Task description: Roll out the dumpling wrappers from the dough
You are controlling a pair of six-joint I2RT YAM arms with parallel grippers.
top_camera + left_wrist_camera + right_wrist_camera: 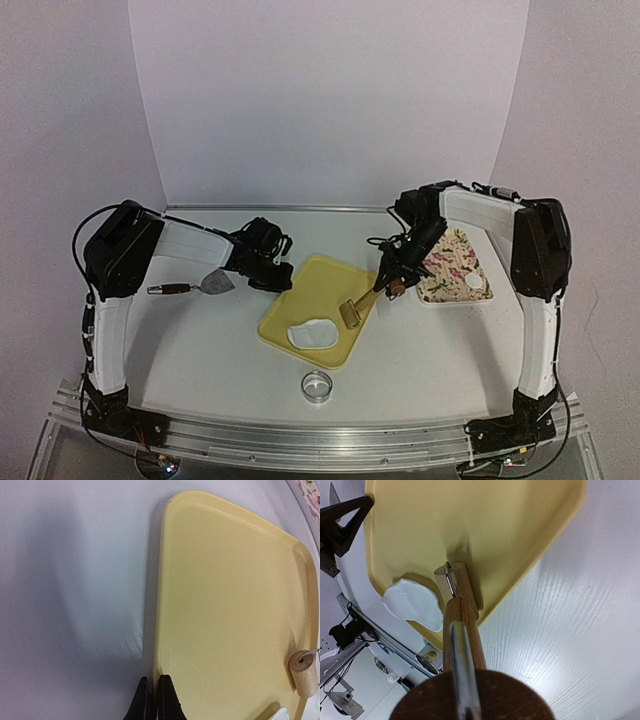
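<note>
A flat white sheet of dough with a round bite out of its edge lies at the near end of the yellow tray. One dumpling wrapper rests on the patterned plate. My right gripper is shut on the handle of the wooden roller, whose head sits on the tray just right of the dough. At the tray's left rim, my left gripper is shut and holds the rim.
The shiny ring cutter stands on the table in front of the tray. A metal scraper lies to the left, beside my left arm. The patterned plate is close to the tray's right side.
</note>
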